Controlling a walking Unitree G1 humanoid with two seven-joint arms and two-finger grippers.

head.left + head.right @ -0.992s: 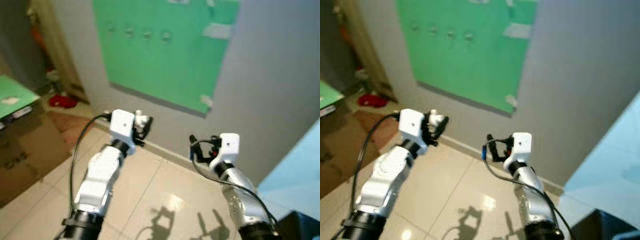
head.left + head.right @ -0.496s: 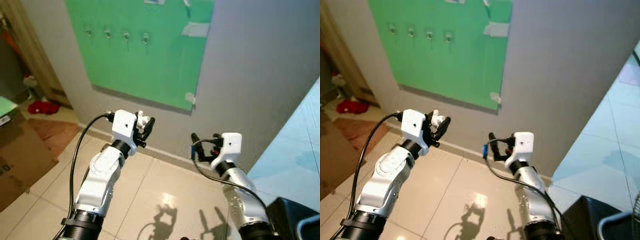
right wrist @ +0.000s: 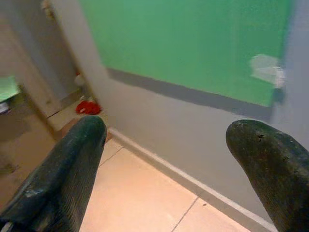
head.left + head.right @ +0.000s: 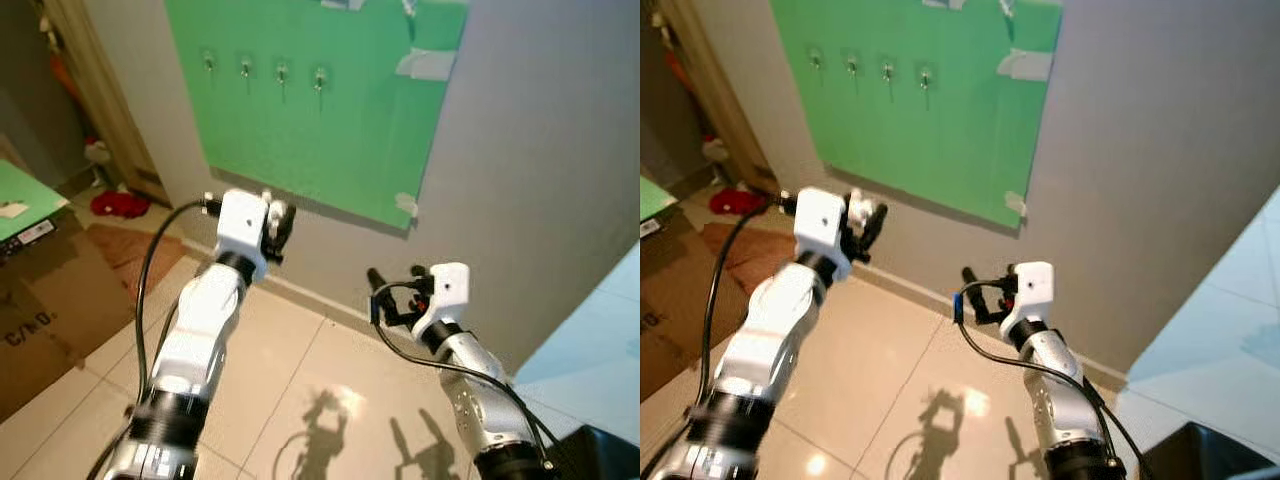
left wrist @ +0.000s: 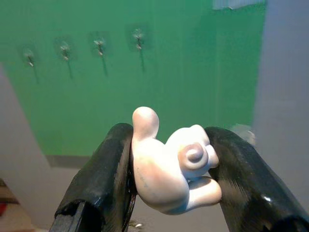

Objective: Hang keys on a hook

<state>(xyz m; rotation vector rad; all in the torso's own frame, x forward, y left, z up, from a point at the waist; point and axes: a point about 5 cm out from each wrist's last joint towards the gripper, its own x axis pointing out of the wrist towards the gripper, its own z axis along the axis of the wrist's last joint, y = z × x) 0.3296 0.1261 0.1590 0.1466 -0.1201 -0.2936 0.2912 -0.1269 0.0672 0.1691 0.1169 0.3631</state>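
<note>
A: What can't you make out?

B: The keys themselves. The left gripper (image 5: 169,164) is clamped on a pale, lumpy charm (image 5: 171,166), presumably the keyring's fob, but any ring or metal below it is hidden between the fingers (image 5: 104,179). From the head views the charm is only a white speck at the tip of the raised left arm, in front of the wall and below the green board (image 4: 320,110).

A: Anything cut off?

B: The board's top edge runs out of frame. The box (image 4: 50,300) at the far left is cropped too, and a dark object in the lower right corner is too clipped to identify.

A: Any writing?

B: Dark letters on the side of the box, blurred; I can't read them with any confidence. A white label sits on the green sheet on top of it, also illegible.

A: Counts?

B: Four hooks (image 5: 138,36) in a row near the top of the board, all bare. Several pieces of tape (image 4: 425,63) hold the board's right edge and top. One red thing (image 4: 120,203) lies on the floor by the doorway.

A: And the right gripper?

B: The right gripper (image 3: 169,164) is spread wide and holds nothing, held low over the tiled floor (image 4: 290,370), pointing nearly level at the grey wall (image 4: 540,150).
</note>
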